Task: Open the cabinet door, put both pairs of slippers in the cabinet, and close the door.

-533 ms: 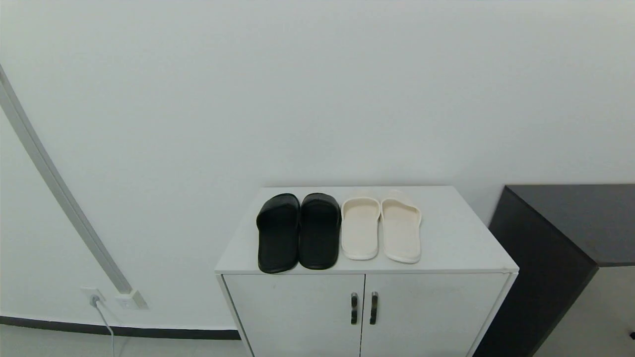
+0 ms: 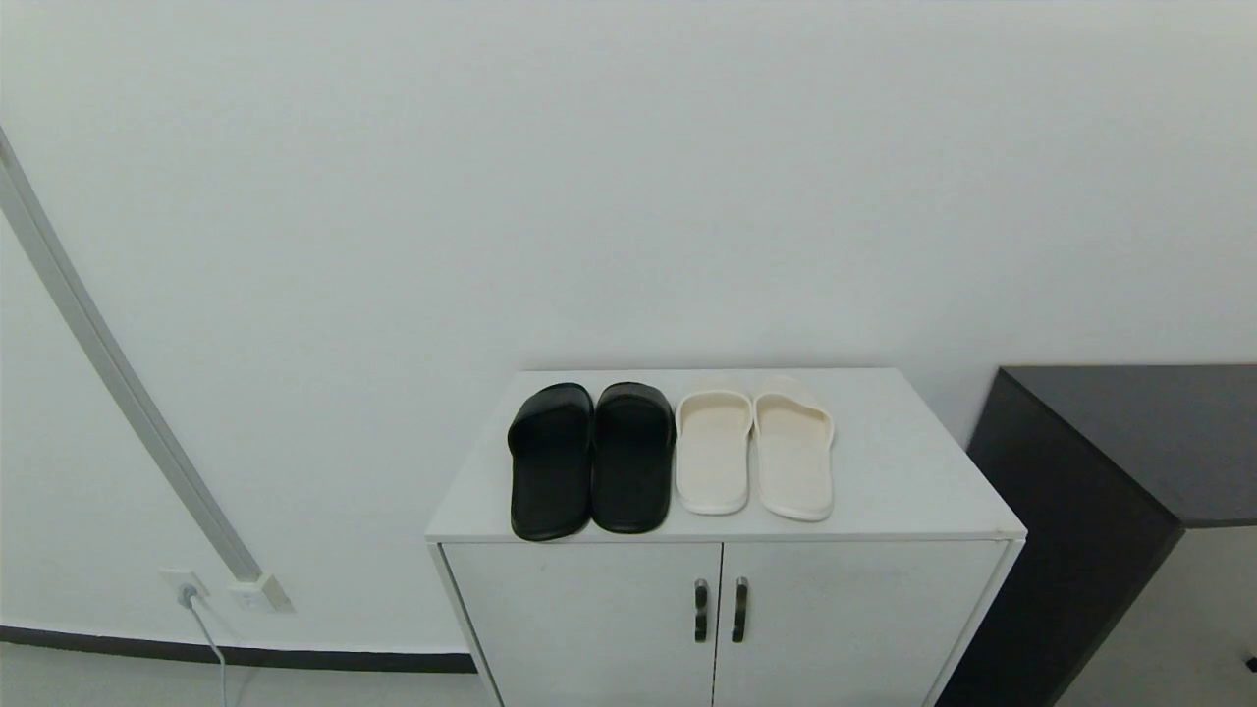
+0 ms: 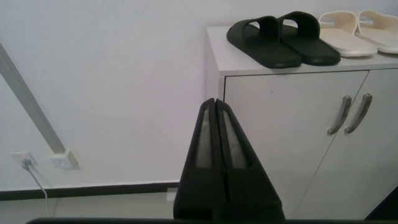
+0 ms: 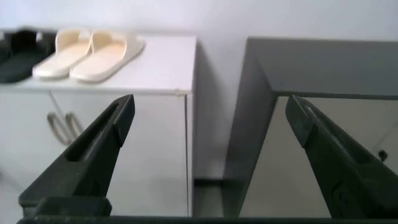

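My left gripper (image 3: 215,107) has its two flat, matte black fingers pressed together, and my right gripper (image 4: 210,106) has its long tapered fingers spread wide; both are apart from the cabinet (image 2: 913,471). The cabinet is a smooth white box with both doors (image 2: 589,619) shut, so its inside is hidden, and two slim dark handles (image 2: 701,610) flank the middle seam. On its flat top lie the black slippers (image 2: 589,460), moulded and matte, with the cream slippers (image 2: 754,454) just beside them on the right.
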### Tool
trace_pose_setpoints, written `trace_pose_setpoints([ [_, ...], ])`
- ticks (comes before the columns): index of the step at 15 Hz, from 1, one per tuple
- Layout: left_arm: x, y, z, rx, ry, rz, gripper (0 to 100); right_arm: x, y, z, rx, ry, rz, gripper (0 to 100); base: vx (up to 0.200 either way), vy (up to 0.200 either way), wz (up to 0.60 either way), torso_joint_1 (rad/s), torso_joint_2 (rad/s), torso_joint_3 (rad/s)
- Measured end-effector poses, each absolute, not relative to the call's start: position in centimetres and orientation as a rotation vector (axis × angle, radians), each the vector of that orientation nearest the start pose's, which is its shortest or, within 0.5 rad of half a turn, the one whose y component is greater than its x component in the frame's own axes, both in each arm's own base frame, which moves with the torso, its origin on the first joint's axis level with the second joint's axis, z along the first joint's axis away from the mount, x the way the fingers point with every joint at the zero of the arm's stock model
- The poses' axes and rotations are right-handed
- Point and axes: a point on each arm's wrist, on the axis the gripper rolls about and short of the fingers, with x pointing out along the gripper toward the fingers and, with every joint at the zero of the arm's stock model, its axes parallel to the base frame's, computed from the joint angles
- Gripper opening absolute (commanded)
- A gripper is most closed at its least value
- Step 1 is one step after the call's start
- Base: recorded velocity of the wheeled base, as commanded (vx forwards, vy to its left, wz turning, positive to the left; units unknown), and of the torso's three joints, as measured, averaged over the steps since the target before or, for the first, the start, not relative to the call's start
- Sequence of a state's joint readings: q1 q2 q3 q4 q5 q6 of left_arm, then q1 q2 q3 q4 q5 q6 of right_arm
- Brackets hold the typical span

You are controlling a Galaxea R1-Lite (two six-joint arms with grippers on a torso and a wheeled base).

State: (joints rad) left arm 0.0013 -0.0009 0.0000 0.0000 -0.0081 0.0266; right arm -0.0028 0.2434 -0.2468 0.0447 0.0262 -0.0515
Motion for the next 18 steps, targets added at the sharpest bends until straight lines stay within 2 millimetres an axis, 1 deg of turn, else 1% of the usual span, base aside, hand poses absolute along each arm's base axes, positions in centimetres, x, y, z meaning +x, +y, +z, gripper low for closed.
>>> trace_pose_setpoints([
  [1, -2.3, 0.0, 7.5, 0.027, -0.001, -0.006, 0, -0.3, 0.1, 15.1, -0.059, 0.087, 0.052, 100, 0.0, 0.0, 0.0, 0.0, 0.0, 0.0],
  [4, -2.3, 0.0, 7.5, 0.027, -0.001, -0.008, 0, 4.1, 0.6, 17.0, -0.029, 0.181, 0.169, 100, 0.0, 0.0, 0.0, 0.0, 0.0, 0.0],
  [6, -2.3, 0.0, 7.5, 0.027, -0.001, -0.006, 0, 7.1, 1.9, 18.1, 0.006, 0.228, 0.243, 100, 0.0, 0.0, 0.0, 0.0, 0.0, 0.0],
  [9, -2.3, 0.0, 7.5, 0.026, -0.001, -0.007, 0, 10.1, 5.6, 19.3, 0.032, 0.262, 0.327, 100, 0.0, 0.0, 0.0, 0.0, 0.0, 0.0],
  [13, -2.3, 0.0, 7.5, 0.025, -0.001, -0.008, 0, 13.9, 12.0, 20.6, 0.07, 0.33, 0.395, 100, 0.0, 0.0, 0.0, 0.0, 0.0, 0.0],
  [14, -2.3, 0.0, 7.5, 0.024, -0.001, -0.007, 0, 14.9, 13.6, 20.9, 0.078, 0.336, 0.387, 100, 0.0, 0.0, 0.0, 0.0, 0.0, 0.0],
  [18, -2.3, 0.0, 7.5, 0.025, -0.001, -0.01, 0, 19.2, 19.5, 20.2, 0.091, 0.366, 0.285, 100, 0.0, 0.0, 0.0, 0.0, 0.0, 0.0],
])
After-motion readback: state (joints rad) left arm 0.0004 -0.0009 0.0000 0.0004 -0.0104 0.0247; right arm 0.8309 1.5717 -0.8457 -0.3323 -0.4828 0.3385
